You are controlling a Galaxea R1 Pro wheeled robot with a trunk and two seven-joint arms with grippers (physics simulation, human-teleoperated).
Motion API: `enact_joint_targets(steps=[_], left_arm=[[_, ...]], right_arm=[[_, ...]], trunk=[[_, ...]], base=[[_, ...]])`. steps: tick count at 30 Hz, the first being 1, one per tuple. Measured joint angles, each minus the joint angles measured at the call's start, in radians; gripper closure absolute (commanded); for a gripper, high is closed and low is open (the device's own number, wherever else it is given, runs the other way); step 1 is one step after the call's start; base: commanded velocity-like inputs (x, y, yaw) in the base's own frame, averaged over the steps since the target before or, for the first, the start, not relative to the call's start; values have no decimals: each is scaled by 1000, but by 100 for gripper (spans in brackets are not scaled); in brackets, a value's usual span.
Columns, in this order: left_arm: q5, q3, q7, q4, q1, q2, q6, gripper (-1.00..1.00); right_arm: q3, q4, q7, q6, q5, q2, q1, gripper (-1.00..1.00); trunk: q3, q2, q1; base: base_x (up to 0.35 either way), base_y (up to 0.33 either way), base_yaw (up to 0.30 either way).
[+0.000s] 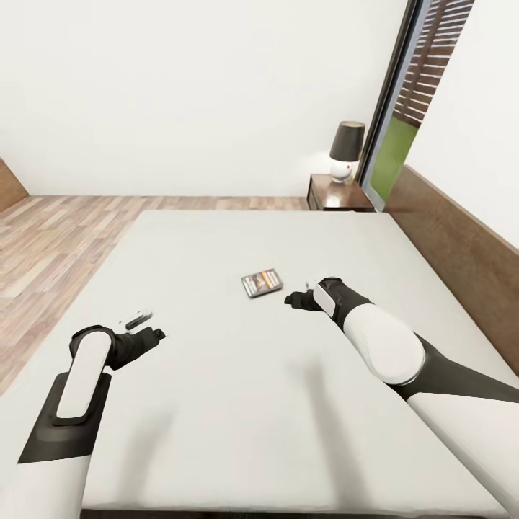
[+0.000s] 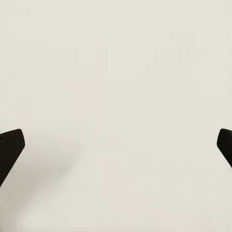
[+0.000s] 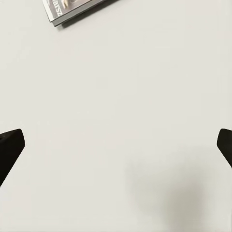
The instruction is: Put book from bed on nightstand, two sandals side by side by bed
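Seen from the head camera: large low platform bed with a plain pale grey-white mattress [image 1: 238, 404] and a dark brown wooden headboard [image 1: 461, 238] running along the right side. Small thin paperback book with a dark grey cover and orange band [image 1: 262, 282] lying flat near the middle of the mattress, well apart from every edge. Beyond the far corner of the bed, low dark brown glossy nightstand [image 1: 339, 196], carrying a table lamp with a dark shade and round white base [image 1: 345, 151]. Behind it, tall dark-framed window [image 1: 404, 108] showing a slatted fence and green grass. White walls and brown wood-plank floor [image 1: 65, 231] to the left of the bed.

Right gripper [image 1: 297, 299], black, on a white and black arm, hovering over the mattress just to the right of the book and not touching it. Jaws released: in the right wrist view, two black fingertips [image 3: 10, 149] set wide apart at opposite edges, bare mattress [image 3: 121, 135] between them, nothing grasped. Corner of the book [image 3: 72, 9] lying ahead of the fingers in that same view, apart from both.

Left gripper [image 1: 150, 335] over the left part of the mattress, well apart from the book. Jaws likewise released: black fingertips [image 2: 9, 150] spread wide in the left wrist view, only pale mattress [image 2: 121, 106] and a faint shadow between them, holding nothing.
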Motion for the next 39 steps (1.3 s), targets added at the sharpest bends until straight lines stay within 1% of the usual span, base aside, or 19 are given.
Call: enact_joint_targets(steps=[18, 27, 31, 34, 36, 37, 39], left_arm=[[0, -4, 0, 0, 0, -3, 1, -100], [0, -6, 0, 1, -3, -6, 2, -100], [2, -12, 0, -1, -6, -9, 5, -100], [2, -24, 0, -2, -8, -11, 6, -100], [3, -33, 0, -2, -9, -11, 6, -100], [5, -40, 0, -2, -10, -12, 6, -100], [5, -44, 0, -3, -10, -12, 7, -100]], right_arm=[[-1, 0, -1, 0, 1, 0, 0, -100], [-2, -2, -1, -10, 1, -1, 3, -100], [-1, -38, 2, -27, 1, -2, 7, -100], [-1, -86, 17, -34, 1, -1, 9, -100], [0, -131, 37, -35, -1, -1, 11, -100], [-1, -177, 62, -34, -1, 0, 15, -100], [-1, -225, 95, -31, -1, 0, 28, -100]], trunk=[[-28, 0, 0], [-41, 0, 0], [-48, 0, 0], [-52, 0, 0], [-55, 0, 0], [-57, 0, 0], [-60, 0, 0]], base=[[0, 0, 70], [0, 0, -5], [0, 0, -79], [0, 0, -96], [0, 0, -103], [0, 0, -105], [0, 0, -107]])
